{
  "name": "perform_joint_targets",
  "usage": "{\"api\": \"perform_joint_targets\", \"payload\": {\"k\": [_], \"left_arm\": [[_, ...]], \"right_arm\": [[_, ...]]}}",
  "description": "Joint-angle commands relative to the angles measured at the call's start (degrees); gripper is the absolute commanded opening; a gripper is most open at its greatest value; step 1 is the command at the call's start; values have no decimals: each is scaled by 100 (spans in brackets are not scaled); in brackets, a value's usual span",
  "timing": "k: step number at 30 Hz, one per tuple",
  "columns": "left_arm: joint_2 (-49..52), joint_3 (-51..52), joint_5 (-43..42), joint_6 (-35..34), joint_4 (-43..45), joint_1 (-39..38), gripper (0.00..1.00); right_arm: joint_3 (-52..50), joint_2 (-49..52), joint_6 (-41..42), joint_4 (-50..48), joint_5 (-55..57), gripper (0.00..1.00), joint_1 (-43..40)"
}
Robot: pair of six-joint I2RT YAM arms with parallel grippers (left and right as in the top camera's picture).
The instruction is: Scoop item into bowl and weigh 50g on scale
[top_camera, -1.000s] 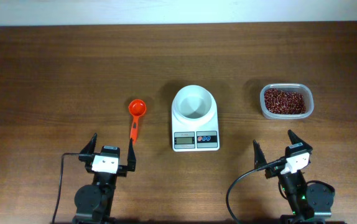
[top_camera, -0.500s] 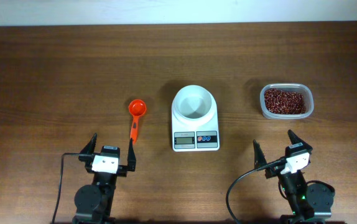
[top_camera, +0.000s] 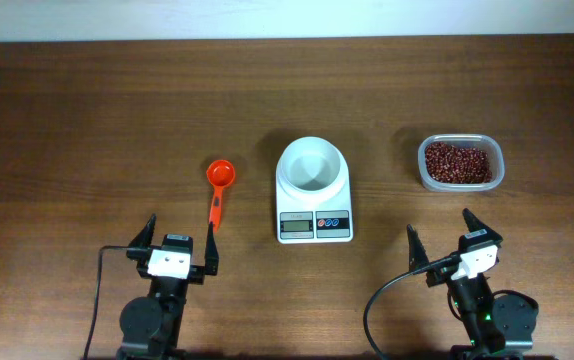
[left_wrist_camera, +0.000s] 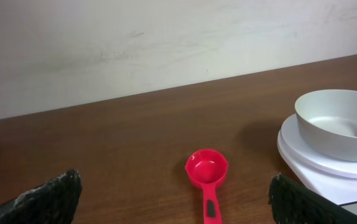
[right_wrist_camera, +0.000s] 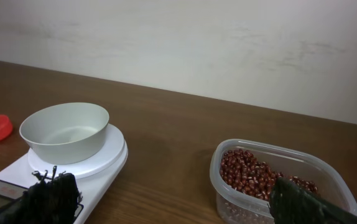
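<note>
Sitting in a clear tub ahead of the right tool, the beans are showing as a heap of tiny, glossy, dark red-brown grains. The white bowl is resting on the scale, ahead of and between both tools. An orange-red scoop is lying on the tabletop just ahead of the left tool. Both tools are standing with fingers spread apart, holding nothing. Print beginning "SF-" is showing on the scale's front, cut off at the picture's edge. Nothing is differing from half a second ago.
</note>
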State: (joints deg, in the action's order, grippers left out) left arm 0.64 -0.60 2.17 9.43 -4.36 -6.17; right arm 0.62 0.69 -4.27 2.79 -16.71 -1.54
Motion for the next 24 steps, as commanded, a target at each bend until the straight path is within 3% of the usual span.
{"api": "perform_joint_targets", "payload": {"k": [1, 17, 20, 24], "left_arm": [[-17, 9, 20, 55, -31, 33, 99], [-17, -92, -267, -46, 7, 33, 99], [111, -780, -286, -822, -920, 33, 99], [1045, -2326, -286, -1012, -2205, 33, 99]], "right_arm": [[-31, -48, 68, 35, 72, 99, 31], [-31, -48, 68, 35, 72, 99, 31], [-31, -48, 66, 35, 72, 99, 31], [-31, -48, 68, 35, 72, 99, 31]]}}
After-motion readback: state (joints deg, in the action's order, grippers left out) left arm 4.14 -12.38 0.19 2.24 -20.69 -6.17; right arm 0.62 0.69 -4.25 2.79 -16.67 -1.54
